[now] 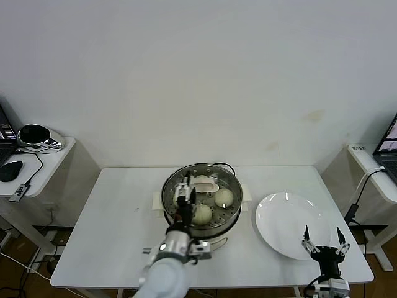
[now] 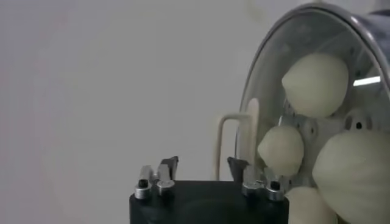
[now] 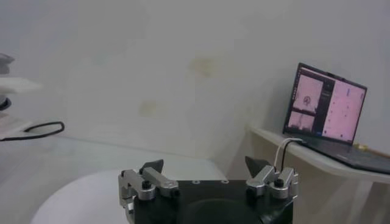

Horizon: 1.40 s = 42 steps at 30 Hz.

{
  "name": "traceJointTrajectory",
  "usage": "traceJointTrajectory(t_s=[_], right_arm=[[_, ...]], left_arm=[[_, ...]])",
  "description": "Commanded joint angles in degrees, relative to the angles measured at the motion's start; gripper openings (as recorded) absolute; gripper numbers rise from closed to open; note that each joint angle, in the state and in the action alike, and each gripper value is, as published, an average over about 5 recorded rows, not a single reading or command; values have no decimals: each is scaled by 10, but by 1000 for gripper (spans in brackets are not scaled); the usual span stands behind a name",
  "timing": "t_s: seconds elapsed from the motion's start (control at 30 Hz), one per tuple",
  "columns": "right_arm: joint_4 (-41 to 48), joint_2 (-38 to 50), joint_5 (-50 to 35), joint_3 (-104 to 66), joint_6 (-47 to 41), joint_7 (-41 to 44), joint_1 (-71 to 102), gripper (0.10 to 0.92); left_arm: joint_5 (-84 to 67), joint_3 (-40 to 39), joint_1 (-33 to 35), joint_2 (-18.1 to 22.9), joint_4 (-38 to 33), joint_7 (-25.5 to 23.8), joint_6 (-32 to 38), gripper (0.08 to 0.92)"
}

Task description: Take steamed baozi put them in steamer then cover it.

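I'm hovering my left gripper, fingers spread wide, beside the white handle of the round clear glass cover at centre frame. It's sitting on the shiny steel steamer, cream-white buns inside. My right gripper is idling open, lower right, beside the white plate.
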<state>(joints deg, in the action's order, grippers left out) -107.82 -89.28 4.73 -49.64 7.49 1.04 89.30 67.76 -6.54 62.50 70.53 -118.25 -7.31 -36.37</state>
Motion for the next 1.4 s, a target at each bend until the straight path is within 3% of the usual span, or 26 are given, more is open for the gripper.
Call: traceJointTrajectory(t_s=[0.03,0.13,0.33,0.5,0.7,1.0,1.4], right_arm=[[0,8,-7,20,5,2,7,823],[2,24,-20,38,14,4,19,823],[-1,71,-69,82,25,19,51,823],[1,88,-56,116,43,42,72,823],[10,74,-29,144,65,43,82,823],[11,55,-12,177,68,39,82,823],[-28,67,-51,184,-9,38,117,823]], left_arm=[[-510,279,287,-48,-143,209,271,783],[-645,353,356,-28,-133,254,341,816],[-775,385,450,-10,-100,240,382,823],[-801,379,434,12,-19,222,392,823],[-812,382,431,25,18,197,425,823],[-813,391,420,30,28,179,430,823],[-829,387,410,33,29,155,399,823]])
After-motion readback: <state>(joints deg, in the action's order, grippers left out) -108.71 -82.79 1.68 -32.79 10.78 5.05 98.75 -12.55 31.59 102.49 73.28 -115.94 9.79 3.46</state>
